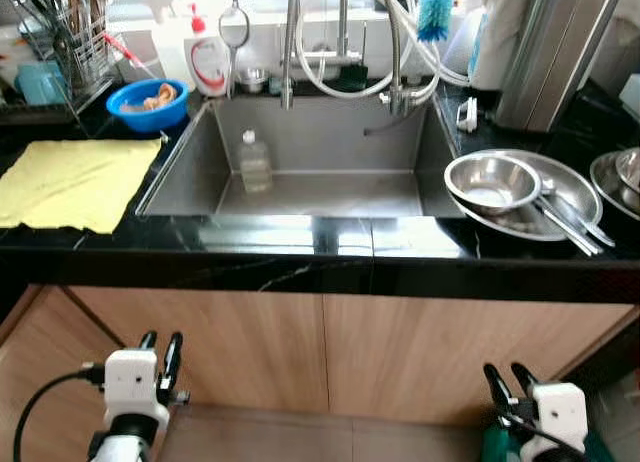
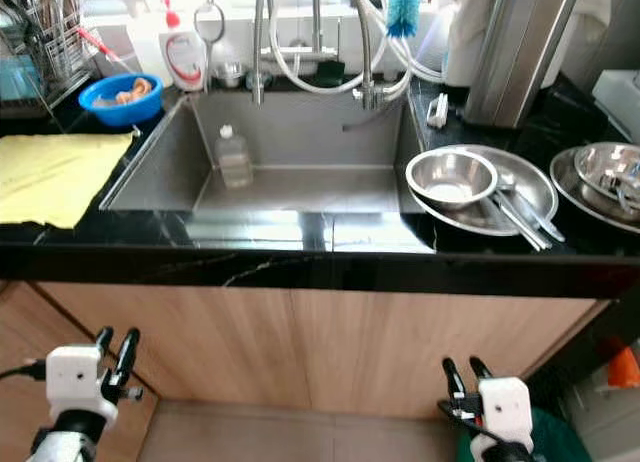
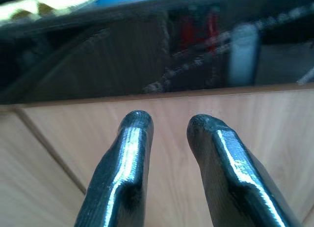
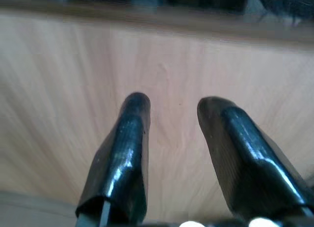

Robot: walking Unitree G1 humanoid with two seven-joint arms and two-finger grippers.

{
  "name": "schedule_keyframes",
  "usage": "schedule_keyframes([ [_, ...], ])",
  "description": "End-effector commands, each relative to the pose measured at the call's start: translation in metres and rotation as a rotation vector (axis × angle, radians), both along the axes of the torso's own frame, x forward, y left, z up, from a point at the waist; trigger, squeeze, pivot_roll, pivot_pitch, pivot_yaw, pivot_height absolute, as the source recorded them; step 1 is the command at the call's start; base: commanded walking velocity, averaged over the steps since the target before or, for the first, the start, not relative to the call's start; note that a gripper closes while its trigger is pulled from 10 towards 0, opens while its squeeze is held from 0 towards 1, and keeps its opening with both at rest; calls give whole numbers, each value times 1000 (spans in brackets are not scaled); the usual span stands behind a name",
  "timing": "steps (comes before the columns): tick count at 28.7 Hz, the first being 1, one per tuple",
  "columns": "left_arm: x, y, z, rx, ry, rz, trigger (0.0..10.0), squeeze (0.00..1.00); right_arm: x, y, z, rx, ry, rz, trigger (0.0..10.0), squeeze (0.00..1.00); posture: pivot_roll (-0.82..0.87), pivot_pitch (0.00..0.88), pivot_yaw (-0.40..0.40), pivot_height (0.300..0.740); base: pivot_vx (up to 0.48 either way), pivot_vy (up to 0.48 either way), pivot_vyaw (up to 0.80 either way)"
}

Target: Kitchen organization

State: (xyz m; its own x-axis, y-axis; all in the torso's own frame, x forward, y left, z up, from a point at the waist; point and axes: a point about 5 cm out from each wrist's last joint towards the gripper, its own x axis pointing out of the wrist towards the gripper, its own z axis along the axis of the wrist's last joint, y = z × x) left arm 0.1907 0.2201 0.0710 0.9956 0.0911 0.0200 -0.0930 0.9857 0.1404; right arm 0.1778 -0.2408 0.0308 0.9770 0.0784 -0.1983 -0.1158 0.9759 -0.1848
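A steel sink [image 1: 190, 162] is set in the black counter [image 1: 300, 252], with a small clear plastic bottle [image 1: 254, 162] standing inside at its left. To the sink's right, a steel bowl [image 1: 492, 182] rests on a steel plate [image 1: 575, 187] with steel utensils [image 1: 570, 224] lying across it. A blue bowl [image 1: 150, 104] and a yellow cloth [image 1: 75, 182] are on the left of the counter. Both arms hang low in front of the wooden cabinet doors [image 1: 320, 352]. My left gripper [image 1: 161, 342] and right gripper [image 1: 505, 372] are open and hold nothing.
A dish rack [image 1: 60, 32] stands at the back left, with a white soap bottle [image 1: 208, 62] beside the faucet [image 1: 290, 42]. A blue brush [image 1: 435, 12] and a tall steel canister [image 1: 555, 52] stand at the back right. More steel dishes [image 1: 620, 177] sit at the far right.
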Motion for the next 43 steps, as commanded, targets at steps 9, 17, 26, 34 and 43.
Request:
schedule_keyframes([
  [9,37,-13,59,-39,-207,9,10000,0,63,50,116,-23,-317,88,10000,0,-152,0,63,740,0,0,0],
  [17,78,-28,89,-73,-299,-22,10000,0,91,76,154,-11,-345,94,10000,0,-145,0,67,740,0,0,0],
  [26,108,-59,108,-87,-349,-133,10000,0,110,68,170,91,-409,-36,10000,0,-163,0,85,740,0,0,0],
  [34,119,-66,107,-80,-337,-177,10000,0,118,30,167,55,-401,-206,10000,0,-156,0,100,740,0,0,0],
  [43,122,-68,105,-91,-325,-153,10000,0,122,35,173,82,-418,-177,10000,1000,-159,0,98,740,0,0,0],
])
